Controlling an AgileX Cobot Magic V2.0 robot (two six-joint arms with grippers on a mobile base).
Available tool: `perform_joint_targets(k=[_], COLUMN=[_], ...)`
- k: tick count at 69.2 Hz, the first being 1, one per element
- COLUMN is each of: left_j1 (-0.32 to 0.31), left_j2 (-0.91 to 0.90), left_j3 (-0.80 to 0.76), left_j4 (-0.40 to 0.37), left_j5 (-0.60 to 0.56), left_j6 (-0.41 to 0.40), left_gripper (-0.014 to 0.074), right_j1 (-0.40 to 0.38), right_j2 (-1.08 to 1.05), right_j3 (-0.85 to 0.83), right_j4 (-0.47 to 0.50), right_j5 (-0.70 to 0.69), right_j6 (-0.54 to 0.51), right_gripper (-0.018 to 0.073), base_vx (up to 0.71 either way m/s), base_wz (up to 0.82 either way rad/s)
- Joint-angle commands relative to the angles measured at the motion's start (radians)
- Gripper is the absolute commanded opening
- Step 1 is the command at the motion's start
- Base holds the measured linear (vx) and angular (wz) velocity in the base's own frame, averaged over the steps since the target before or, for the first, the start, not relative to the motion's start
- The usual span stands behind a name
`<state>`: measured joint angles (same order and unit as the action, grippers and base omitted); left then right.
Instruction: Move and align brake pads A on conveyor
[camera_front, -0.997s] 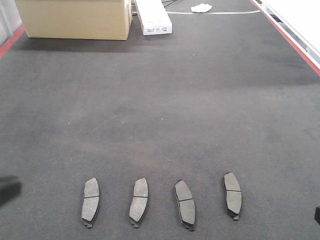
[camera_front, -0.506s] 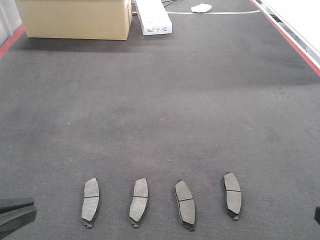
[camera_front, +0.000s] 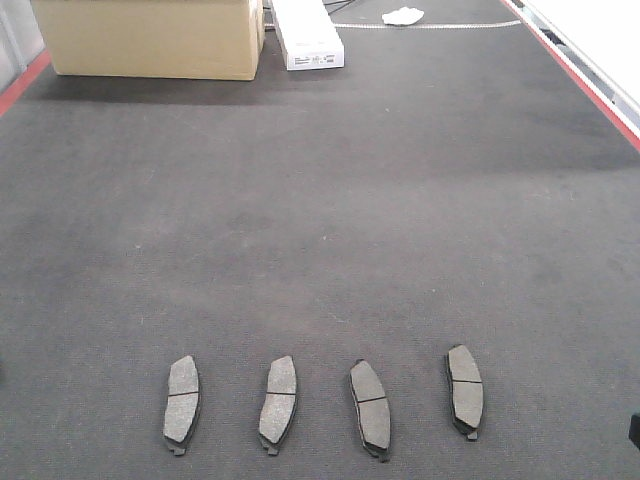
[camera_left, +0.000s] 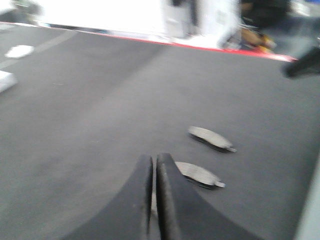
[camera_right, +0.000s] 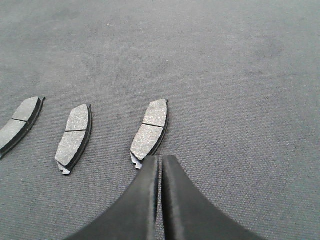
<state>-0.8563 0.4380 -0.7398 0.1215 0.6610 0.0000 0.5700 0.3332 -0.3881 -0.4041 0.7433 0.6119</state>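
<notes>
progress: four brake pads (camera_front: 325, 403) in a row on conveyor (camera_front: 320, 200), roughly aligned, maybe finished | right tool (camera_right: 160, 161) closed, empty, well above belt, right of nearest pad | left tool (camera_left: 154, 162) closed, empty

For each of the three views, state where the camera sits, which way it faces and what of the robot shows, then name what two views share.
Exterior front-facing: high, looking along the conveyor past four brake pads toward a cardboard box; only a dark sliver of robot at the right edge.
Left wrist: high, blurred, looking across the belt over the shut left gripper at two pads.
Right wrist: above the belt, looking down past the shut right gripper at three pads.
Shared: the pad nearest the right gripper appears rightmost in the front view.
</notes>
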Motion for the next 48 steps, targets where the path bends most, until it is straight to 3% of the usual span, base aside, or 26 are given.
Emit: perform_joint_targets(k=[1, 14, 29, 36, 48], left_j1=[0.102, 0.38, 0.653, 0.746, 0.815], left_j2=[-0.055, -0.226, -0.38, -0.438, -0.465], left_j3=[0.013, 0.142, 0.295, 0.377, 0.497], left_j4=[-0.006, -0.017, -0.044, -0.075, -0.079], left_j5=[-0.073, -0.104, -0.17, -0.222, -0.316], left_j6=[0.027, 0.12, 0.12, 0.118, 0.117], left_gripper=[-0.0006, -0.0006, -0.0006, -0.0006, -0.0006], right_j1=[-0.003, -0.003, -0.003, -0.003, -0.003], right_j2=[0.01, 0.01, 0.01, 0.01, 0.01], right_j3=[-0.027, -0.027, -0.027, -0.027, -0.027], right_j4=[-0.03, -0.03, -0.03, -0.03, -0.03], right_j5=[-0.057, -0.057, -0.057, -0.057, -0.057], right_j6=[-0.008, -0.008, -0.008, -0.008, -0.008], right_gripper=[-0.0003, -0.0003, -0.0003, -0.0003, -0.0003], base_vx=[0.0, 0.0, 0.0, 0.0, 0.0], base_wz=[0.0, 0.0, 0.0, 0.0, 0.0])
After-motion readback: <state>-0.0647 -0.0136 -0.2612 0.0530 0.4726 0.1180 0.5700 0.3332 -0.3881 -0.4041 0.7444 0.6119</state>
